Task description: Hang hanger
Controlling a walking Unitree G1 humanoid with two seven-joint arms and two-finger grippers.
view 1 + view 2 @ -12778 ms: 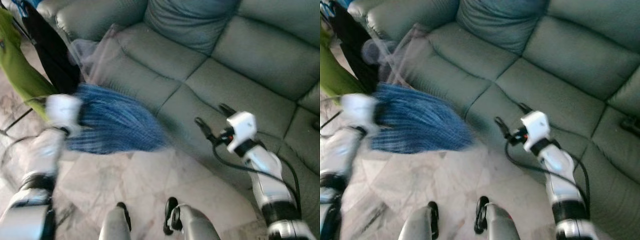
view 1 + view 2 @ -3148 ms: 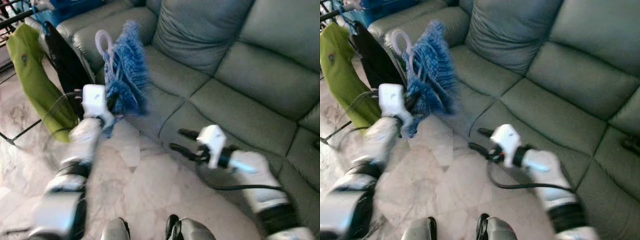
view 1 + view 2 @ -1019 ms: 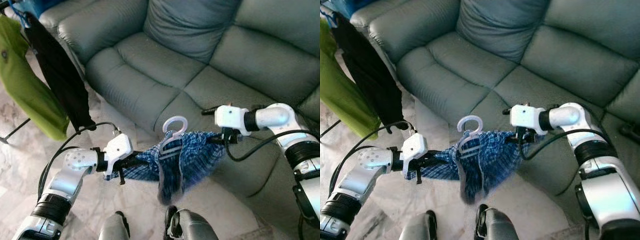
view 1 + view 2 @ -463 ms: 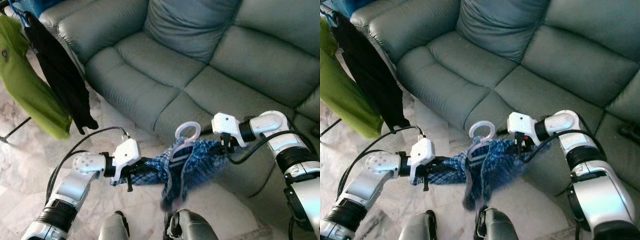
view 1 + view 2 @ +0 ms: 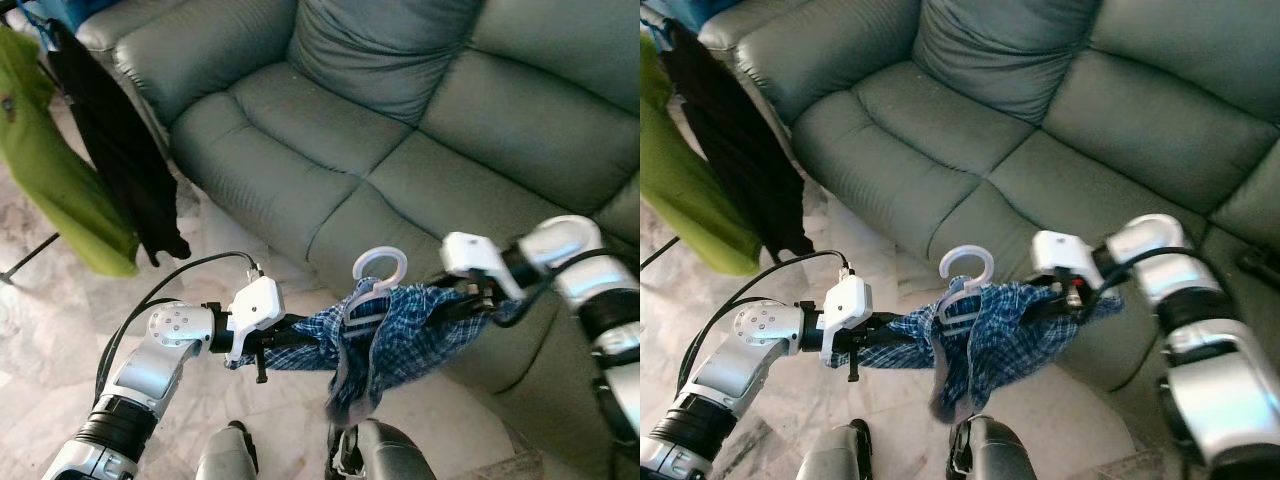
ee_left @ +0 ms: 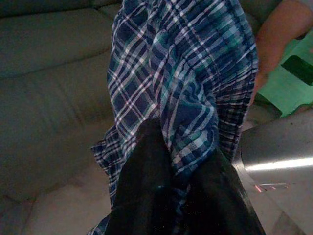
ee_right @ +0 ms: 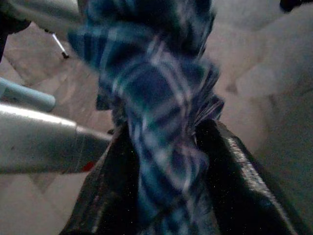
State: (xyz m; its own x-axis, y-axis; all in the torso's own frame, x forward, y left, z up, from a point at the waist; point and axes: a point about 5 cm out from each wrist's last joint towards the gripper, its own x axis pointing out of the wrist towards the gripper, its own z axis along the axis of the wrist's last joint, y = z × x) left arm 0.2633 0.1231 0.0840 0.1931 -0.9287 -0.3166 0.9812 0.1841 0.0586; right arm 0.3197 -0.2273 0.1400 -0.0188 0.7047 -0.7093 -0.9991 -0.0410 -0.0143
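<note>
Closest to me, the blue plaid shirt [image 5: 385, 335] hangs stretched between my two arms over the marble floor [image 5: 50, 330], just in front of the sofa's front edge. My left gripper [image 5: 285, 345] is clamped on the shirt's left end — in the left wrist view both black fingers [image 6: 146, 186] are pinched into the checked cloth. My right gripper [image 5: 470, 300] grips the other end; in the right wrist view the fabric is bunched tight between its fingers [image 7: 239, 191], though that picture is blurred. The white hanger [image 5: 372, 282] sits in the middle of the shirt, its hook standing up above the cloth, and a loose fold sags below it toward my legs. Beyond that lies the grey-green sofa [image 5: 330, 130] with a cushion [image 5: 385, 50] against its back. Far left, off the sofa's arm — a green garment [image 5: 50, 180] and a black garment [image 5: 120, 150] hang side by side.
</note>
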